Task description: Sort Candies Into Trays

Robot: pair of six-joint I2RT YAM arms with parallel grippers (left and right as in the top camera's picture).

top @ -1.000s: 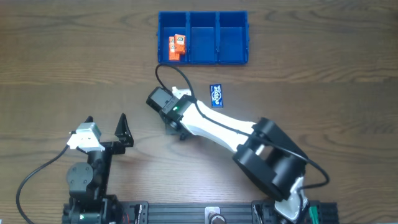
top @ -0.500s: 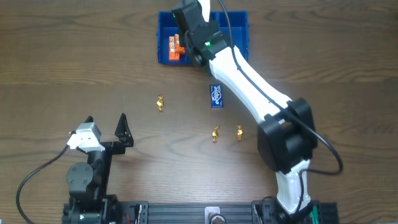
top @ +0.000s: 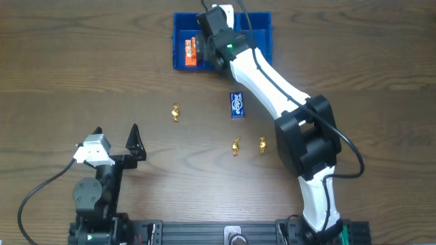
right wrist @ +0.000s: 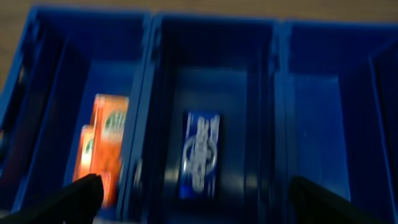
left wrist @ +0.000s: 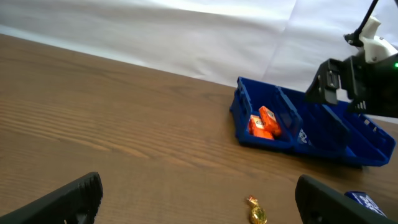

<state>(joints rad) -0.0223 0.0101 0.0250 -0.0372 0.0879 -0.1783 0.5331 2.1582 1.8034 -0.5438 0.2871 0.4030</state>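
A blue three-compartment tray [top: 253, 67] stands at the table's far edge. Orange candies [top: 191, 52] lie in its left compartment. My right gripper [top: 208, 37] hangs over the tray, open, with nothing between its fingers. Beneath it, a blue candy [right wrist: 201, 154] lies in the middle compartment beside the orange candies [right wrist: 102, 146]. A second blue candy [top: 236, 105] rests on the table below the tray. Three gold candies [top: 176, 111] [top: 236, 145] [top: 262, 143] are scattered mid-table. My left gripper [top: 116, 139] stays open near its base, far from them.
The tray's right compartment [right wrist: 323, 118] holds nothing. From the left wrist, the tray [left wrist: 267, 138], the right gripper [left wrist: 333, 84] and one gold candy [left wrist: 255, 213] are in sight. Bare wooden table surrounds the candies.
The right arm swung up from the middle of the table to the tray, uncovering the gold candies. Over the last half second it only shifted slightly. The left arm is still.
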